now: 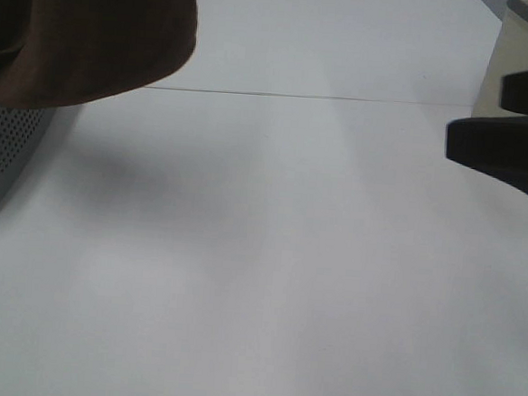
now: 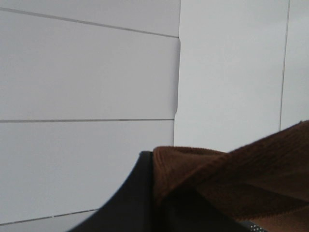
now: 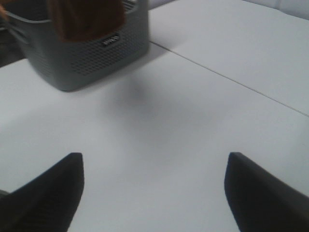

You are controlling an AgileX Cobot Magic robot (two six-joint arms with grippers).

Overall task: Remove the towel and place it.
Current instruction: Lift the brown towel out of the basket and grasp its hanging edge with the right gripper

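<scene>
The dark brown towel (image 1: 85,31) hangs raised at the far left, above a grey perforated basket (image 1: 4,153). In the left wrist view my left gripper (image 2: 164,203) is shut on a fold of the towel (image 2: 231,179). One black finger (image 2: 133,198) shows beside the cloth and the other is hidden under it. In the exterior view the left gripper is out of frame, above the picture. My right gripper (image 1: 514,116) is open and empty at the right edge, far from the towel. The right wrist view shows its jaws wide apart (image 3: 154,159) over the bare table, with the towel (image 3: 87,17) above the basket (image 3: 91,58) beyond.
The white table (image 1: 269,253) has a thin seam line across it at the back. A beige object (image 1: 519,53) stands at the back right corner behind the right gripper. White panelled walls (image 2: 87,72) fill the left wrist view.
</scene>
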